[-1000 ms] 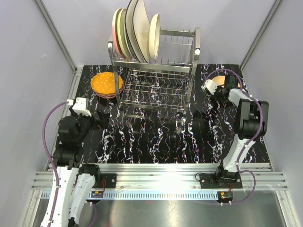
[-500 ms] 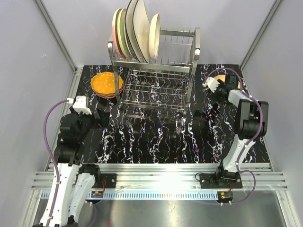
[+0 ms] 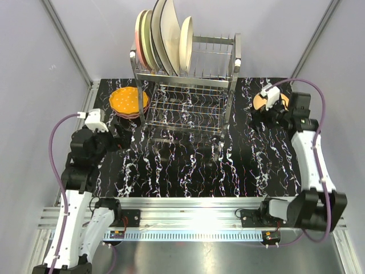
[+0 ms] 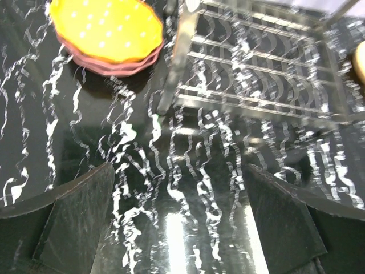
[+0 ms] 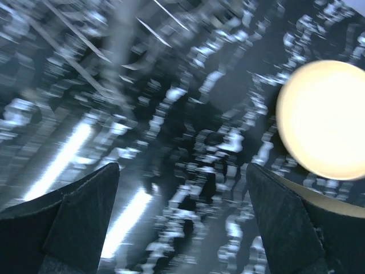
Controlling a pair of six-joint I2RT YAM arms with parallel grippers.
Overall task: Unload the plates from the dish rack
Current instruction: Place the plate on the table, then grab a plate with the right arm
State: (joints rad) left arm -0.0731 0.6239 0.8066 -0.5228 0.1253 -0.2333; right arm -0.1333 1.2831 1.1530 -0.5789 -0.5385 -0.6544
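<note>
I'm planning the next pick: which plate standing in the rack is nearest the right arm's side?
The cream round plate, last in the upright row. The taller plates all stand to its left.

A black tabletop [image 3: 188, 168] veined with white carries the chrome dish rack [image 3: 189, 104] at its far middle. Just left of the rack lies a stack of plates [image 3: 129, 101], an orange dotted one on top of pink ones. A pale round plate [image 5: 326, 119] lies flat near the far right corner.
</note>
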